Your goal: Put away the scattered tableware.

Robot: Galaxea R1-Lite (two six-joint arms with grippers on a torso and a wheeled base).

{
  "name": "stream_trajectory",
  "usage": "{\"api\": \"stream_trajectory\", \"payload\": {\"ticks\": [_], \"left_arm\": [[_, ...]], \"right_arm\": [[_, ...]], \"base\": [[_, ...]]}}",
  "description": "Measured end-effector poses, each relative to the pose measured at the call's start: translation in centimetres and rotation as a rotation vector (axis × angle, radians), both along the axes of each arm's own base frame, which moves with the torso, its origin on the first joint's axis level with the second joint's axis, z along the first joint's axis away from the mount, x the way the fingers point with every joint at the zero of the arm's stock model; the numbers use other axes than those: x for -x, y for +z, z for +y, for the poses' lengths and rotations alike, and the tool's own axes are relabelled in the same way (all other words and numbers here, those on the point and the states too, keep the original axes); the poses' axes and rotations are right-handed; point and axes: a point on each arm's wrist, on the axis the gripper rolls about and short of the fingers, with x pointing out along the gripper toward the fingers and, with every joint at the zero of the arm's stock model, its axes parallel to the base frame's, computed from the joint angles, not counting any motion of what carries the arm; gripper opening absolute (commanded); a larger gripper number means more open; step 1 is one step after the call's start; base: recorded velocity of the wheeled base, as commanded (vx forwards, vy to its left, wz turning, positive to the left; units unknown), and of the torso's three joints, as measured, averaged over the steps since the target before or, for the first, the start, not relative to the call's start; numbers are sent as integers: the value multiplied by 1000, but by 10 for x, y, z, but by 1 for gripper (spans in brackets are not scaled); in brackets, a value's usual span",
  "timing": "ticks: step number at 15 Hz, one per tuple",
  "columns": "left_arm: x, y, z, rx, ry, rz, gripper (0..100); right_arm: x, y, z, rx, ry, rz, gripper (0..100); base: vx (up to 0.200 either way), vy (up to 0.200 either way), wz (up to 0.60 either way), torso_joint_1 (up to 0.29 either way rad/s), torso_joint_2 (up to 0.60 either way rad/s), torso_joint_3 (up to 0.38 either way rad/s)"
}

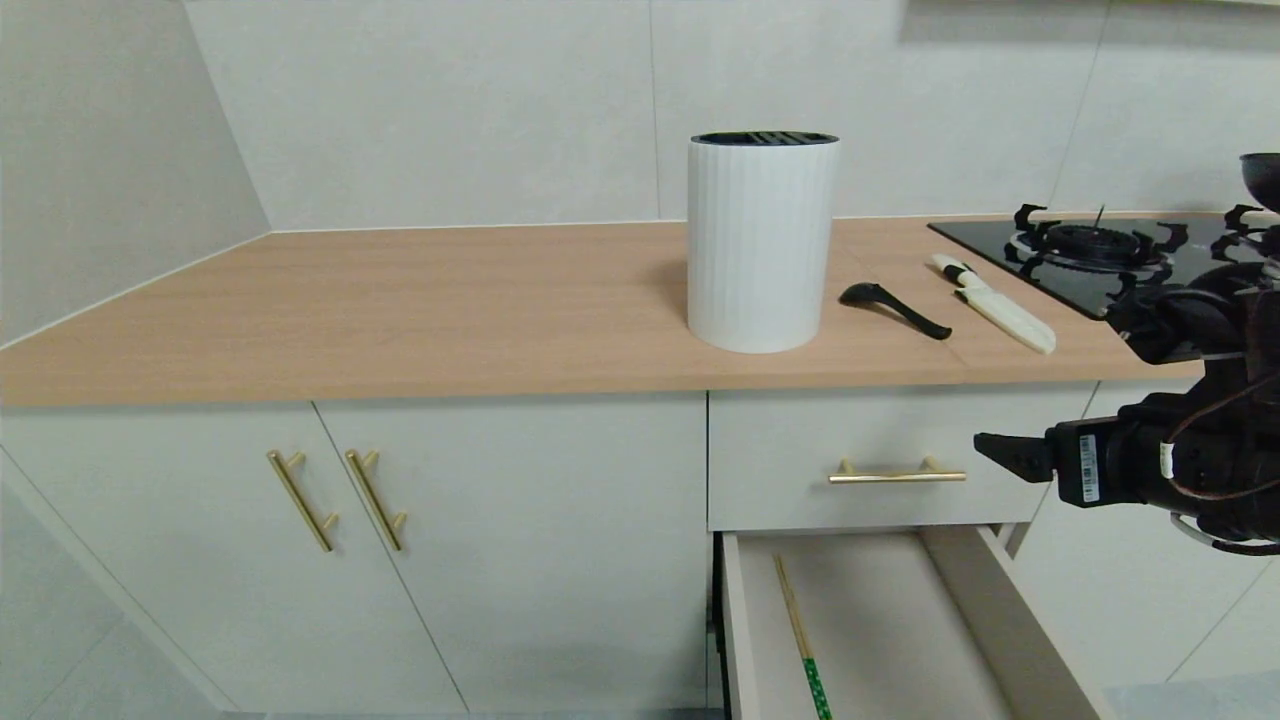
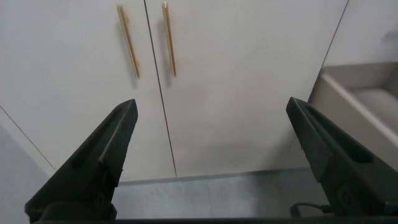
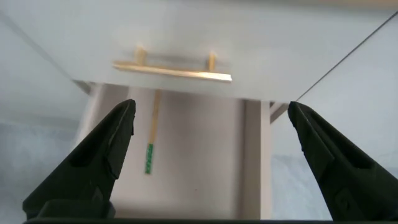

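Chopsticks (image 1: 800,630) lie in the open drawer (image 1: 965,590), by its left wall. A black spoon (image 1: 893,306) and white knife (image 1: 993,302) rest near the surface's (image 1: 400,310) front edge, right of the holder (image 1: 762,242). The right hand (image 3: 211,109) is over the drawer and the left hand (image 2: 211,106) faces the cabinet doors (image 2: 236,81), both spread and empty.

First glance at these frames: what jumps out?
The tall white ribbed cylindrical holder stands mid-counter on the wooden worktop. To its right lie a black long-handled spoon and a white-bladed knife, near the black gas hob. Below, the open white drawer holds wooden chopsticks with green ends.
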Motion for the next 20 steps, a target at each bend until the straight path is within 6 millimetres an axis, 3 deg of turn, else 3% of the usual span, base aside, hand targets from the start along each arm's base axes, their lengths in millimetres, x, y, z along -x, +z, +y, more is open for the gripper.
{"api": "stream_trajectory", "payload": {"ticks": [11, 15, 20], "left_arm": [[0, 0, 0, 0, 0, 0, 100], [0, 0, 0, 0, 0, 0, 100], [0, 0, 0, 0, 0, 0, 100]], "right_arm": [[0, -1, -1, 8, -1, 1, 100], [-2, -1, -1, 3, 10, 1, 100], [-34, -4, -6, 30, 15, -53, 100]], "base": [[0, 0, 0, 206, -481, -282], [0, 0, 0, 66, -149, -87], [0, 0, 0, 0, 0, 0]]}}
